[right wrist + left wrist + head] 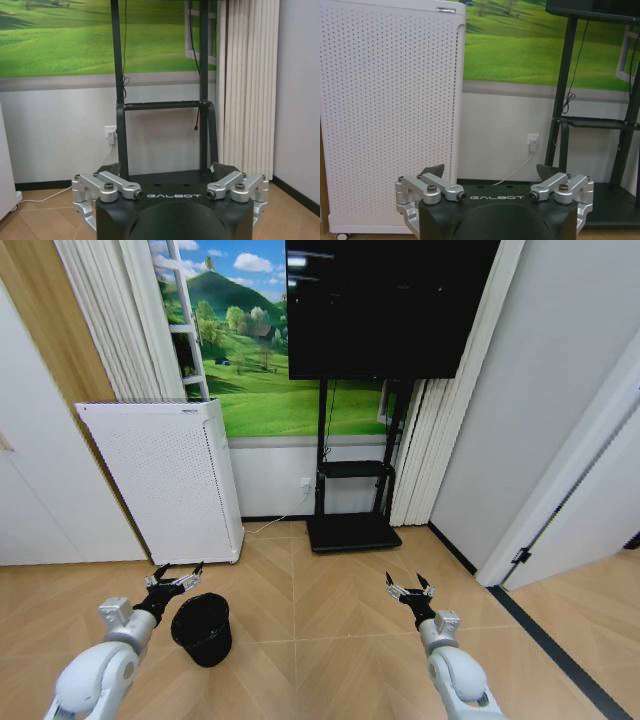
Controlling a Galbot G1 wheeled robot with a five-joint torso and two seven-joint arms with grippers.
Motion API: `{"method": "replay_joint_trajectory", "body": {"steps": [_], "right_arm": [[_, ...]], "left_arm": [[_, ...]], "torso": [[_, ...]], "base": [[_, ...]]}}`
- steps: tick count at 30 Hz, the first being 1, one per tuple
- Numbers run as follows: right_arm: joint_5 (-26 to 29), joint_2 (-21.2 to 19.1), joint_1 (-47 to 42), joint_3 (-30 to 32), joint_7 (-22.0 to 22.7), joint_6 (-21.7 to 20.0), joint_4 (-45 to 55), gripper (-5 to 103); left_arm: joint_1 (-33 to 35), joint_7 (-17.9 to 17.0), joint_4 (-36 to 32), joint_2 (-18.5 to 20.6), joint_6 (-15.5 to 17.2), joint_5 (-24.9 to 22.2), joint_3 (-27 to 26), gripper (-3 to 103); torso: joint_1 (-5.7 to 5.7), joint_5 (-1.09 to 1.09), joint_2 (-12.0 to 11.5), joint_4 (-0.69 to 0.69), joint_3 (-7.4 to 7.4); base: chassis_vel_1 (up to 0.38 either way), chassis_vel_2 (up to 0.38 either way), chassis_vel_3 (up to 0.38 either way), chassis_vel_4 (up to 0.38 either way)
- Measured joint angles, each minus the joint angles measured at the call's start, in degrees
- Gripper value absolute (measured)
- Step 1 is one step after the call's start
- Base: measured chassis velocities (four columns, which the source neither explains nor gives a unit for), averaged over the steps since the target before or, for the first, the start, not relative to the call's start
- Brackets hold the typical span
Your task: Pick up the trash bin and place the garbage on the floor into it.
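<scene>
The left gripper (pixel 176 577) hangs with its metal fingers spread and empty, just above and beside the bin (pixel 203 628). The right gripper (pixel 410 589), likewise spread and empty, is well apart from the bin. Round, black and slightly tapered, lined with crinkly plastic, the bin stands upright, mouth up, on the tan herringbone wood floor (pixel 330 630).

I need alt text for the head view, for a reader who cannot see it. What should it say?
A small black trash bin stands on the wooden floor beside the open left gripper, while the open right gripper is held above bare floor. Behind stand a white perforated appliance and a dark screen on a stand.
</scene>
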Motion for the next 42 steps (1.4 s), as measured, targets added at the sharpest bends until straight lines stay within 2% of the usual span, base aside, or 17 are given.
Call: {"method": "replay_joint_trajectory", "body": {"steps": [26, 30, 42], "right_arm": [[-0.5, 0.2, 0.3, -0.4, -0.3, 0.4, -0.9, 100], [-1.0, 0.3, 0.3, -0.5, -0.2, 0.0, -0.9, 100], [-1.8, 0.4, -0.1, -0.8, -0.3, -1.5, 0.0, 100]], "left_arm": [[-0.5, 0.1, 0.8, 0.1, -0.1, 0.3, 0.3, 100], [-0.7, 0.1, 0.7, 0.2, -1.2, -0.5, 0.8, 100], [-1.1, 0.1, 1.1, 0.3, -1.8, -0.5, 1.1, 100]], "torso": [[2.58, 0.0, 6.2, 0.0, 3.65], [3.05, 0.0, 7.4, 0.0, 4.31], [3.21, 0.0, 7.7, 0.0, 4.52]], "base": [[0.0, 0.0, 0.0, 0.0], [0.0, 0.0, 0.0, 0.0], [0.009, -0.008, -0.006, 0.011]]}}
